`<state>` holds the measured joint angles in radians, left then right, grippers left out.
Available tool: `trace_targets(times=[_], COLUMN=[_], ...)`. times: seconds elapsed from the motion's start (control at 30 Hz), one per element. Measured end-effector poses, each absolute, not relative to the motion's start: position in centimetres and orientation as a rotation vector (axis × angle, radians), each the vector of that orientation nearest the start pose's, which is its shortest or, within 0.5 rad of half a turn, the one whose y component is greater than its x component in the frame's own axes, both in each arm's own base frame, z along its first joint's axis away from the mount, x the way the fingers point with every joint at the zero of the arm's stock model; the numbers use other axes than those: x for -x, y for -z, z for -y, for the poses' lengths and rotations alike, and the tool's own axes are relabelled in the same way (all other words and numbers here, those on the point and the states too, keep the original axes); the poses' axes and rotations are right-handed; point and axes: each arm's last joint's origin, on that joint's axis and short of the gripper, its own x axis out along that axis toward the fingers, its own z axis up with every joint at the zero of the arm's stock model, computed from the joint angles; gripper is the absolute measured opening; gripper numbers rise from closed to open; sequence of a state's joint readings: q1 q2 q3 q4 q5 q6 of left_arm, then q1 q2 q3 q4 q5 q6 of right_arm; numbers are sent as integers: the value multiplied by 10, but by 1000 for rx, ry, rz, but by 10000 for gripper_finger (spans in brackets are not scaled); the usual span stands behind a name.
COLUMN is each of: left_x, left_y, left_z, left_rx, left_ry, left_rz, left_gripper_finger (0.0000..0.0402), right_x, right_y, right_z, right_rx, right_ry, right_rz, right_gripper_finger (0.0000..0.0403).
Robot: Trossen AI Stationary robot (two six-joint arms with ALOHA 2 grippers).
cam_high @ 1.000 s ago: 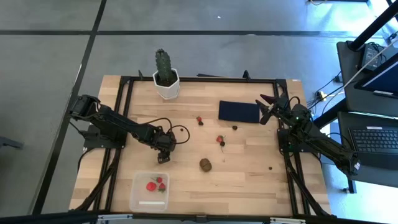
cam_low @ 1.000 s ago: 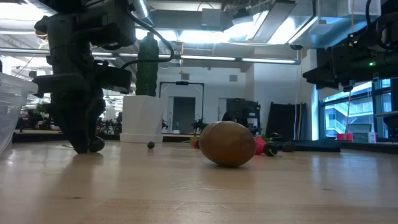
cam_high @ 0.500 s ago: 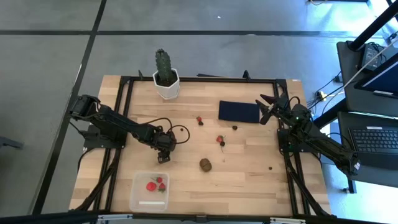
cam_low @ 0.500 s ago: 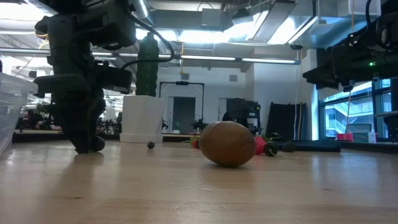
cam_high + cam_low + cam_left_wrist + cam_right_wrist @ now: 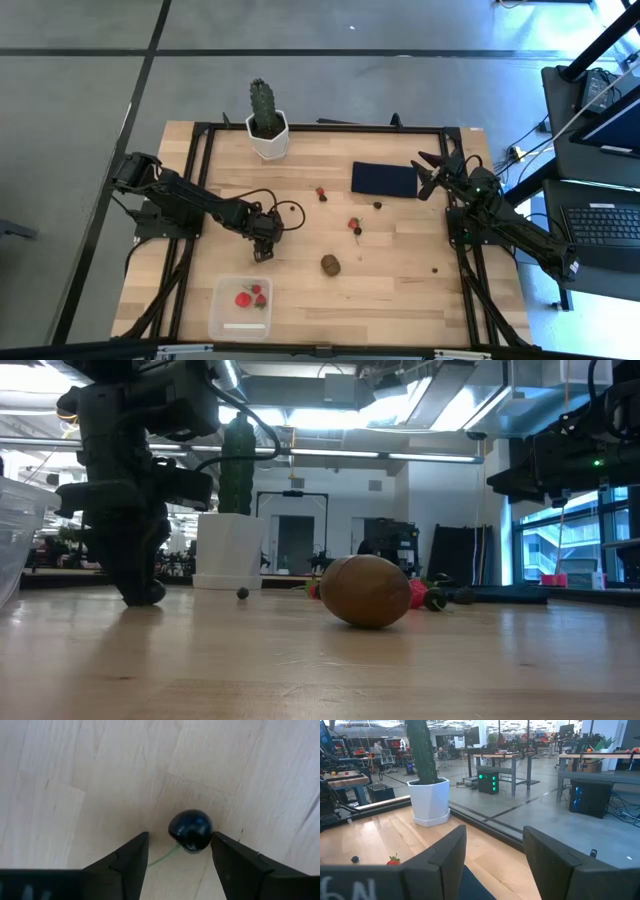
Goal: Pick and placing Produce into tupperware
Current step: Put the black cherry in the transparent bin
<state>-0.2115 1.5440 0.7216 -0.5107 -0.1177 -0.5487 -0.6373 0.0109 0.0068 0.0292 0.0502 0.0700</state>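
Dark berry [image 5: 190, 829] sits on the desk [image 5: 400, 280] between the left end effector [image 5: 179, 856] fingers — half-open, not gripping. Tupperware [image 5: 241, 307] at 6 o'clock from it. Risk: off-centre berry rolls out. Right end effector [image 5: 428, 172] idle, partly open, empty.

Taking the kiwi-like fruit [image 5: 330, 264] as my mark, bare wood lies open all round it, and the nearest things are a strawberry [image 5: 353, 224] with a dark berry beside it on the cactus side and one stray dark berry [image 5: 434, 269] well off toward my right arm. Toward my left arm from the kiwi, my left gripper [image 5: 262, 253] stands on the boards with its fingers [image 5: 125, 857] apart around a dark berry [image 5: 190, 830], and the clear tupperware [image 5: 241, 306] sits near it at the table edge. Far beyond the kiwi, the potted cactus [image 5: 266, 121] and the dark navy mat [image 5: 384, 180] block the back edge, with my right gripper [image 5: 428, 172] hanging apart-fingered over the mat's end.
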Motion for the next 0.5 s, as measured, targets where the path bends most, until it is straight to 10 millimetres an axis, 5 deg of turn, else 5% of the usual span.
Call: trace_targets(times=[0.5], left_x=[-242], left_y=[-135], left_z=[48], left_rx=[249], left_ry=[-280], left_rz=[-1289], left_gripper_finger=[158], right_x=[-78], right_y=[-168], right_z=[59], right_rx=[-60], right_ry=[687], right_rz=[49], right_gripper_finger=[198])
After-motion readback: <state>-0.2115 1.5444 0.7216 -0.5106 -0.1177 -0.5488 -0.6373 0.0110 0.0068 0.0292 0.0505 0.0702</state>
